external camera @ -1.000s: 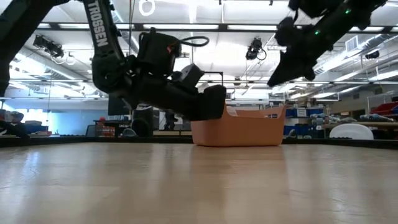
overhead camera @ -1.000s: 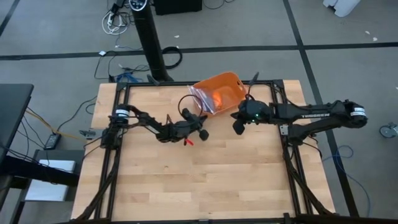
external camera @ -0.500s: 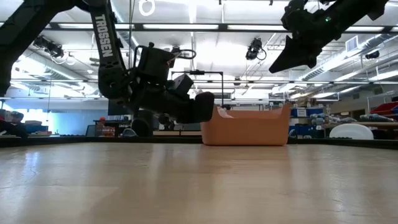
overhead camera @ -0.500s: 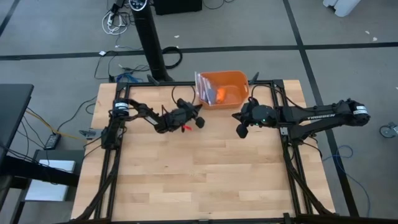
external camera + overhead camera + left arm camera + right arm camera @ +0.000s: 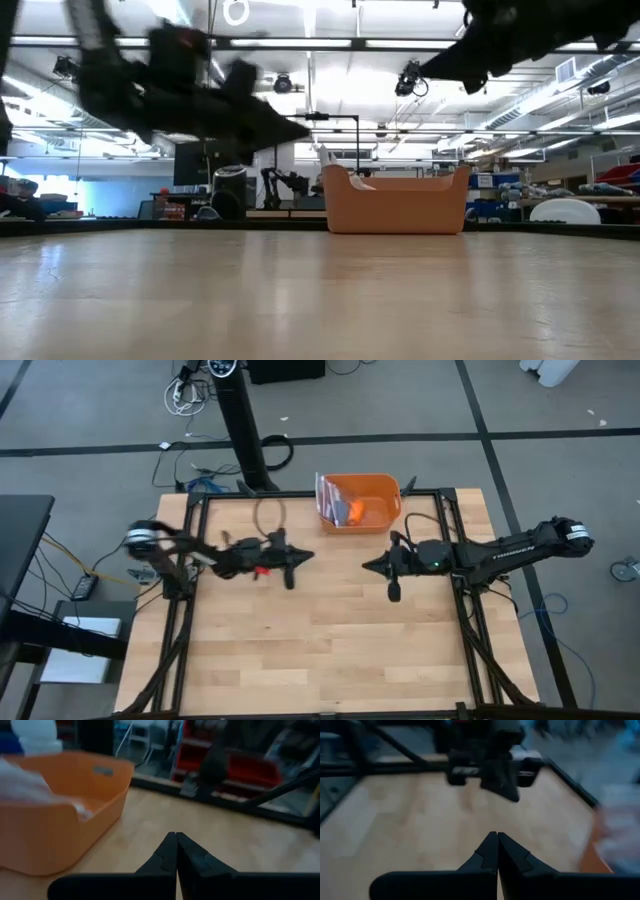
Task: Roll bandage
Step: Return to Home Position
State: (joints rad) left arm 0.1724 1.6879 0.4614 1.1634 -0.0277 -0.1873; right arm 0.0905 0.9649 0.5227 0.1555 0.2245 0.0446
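Note:
An orange bin (image 5: 372,490) stands at the table's far edge, its base flat on the wood. Inside it lies a crinkled clear bag (image 5: 328,495) with a brighter orange lump (image 5: 352,512), the bandage as far as I can tell. My left gripper (image 5: 306,556) is shut, holds nothing and points level toward the table's right, nearer than the bin and left of it. My right gripper (image 5: 368,565) is also shut with nothing in it and points toward the table's left, facing the left one. The wrist views show both finger pairs closed tip to tip (image 5: 176,836) (image 5: 497,836).
Black frame rails (image 5: 300,496) run along the table's far, left and right edges. Bare wood (image 5: 320,640) fills the near half of the table. The bin (image 5: 395,205) is the only object standing on the table in the low view.
The bin has turned from askew to square with the far edge and then stayed put. My left gripper has drawn back from the bin toward the table's left edge, risen a little and levelled out. My right gripper has rolled and swung its fingers toward the table's left.

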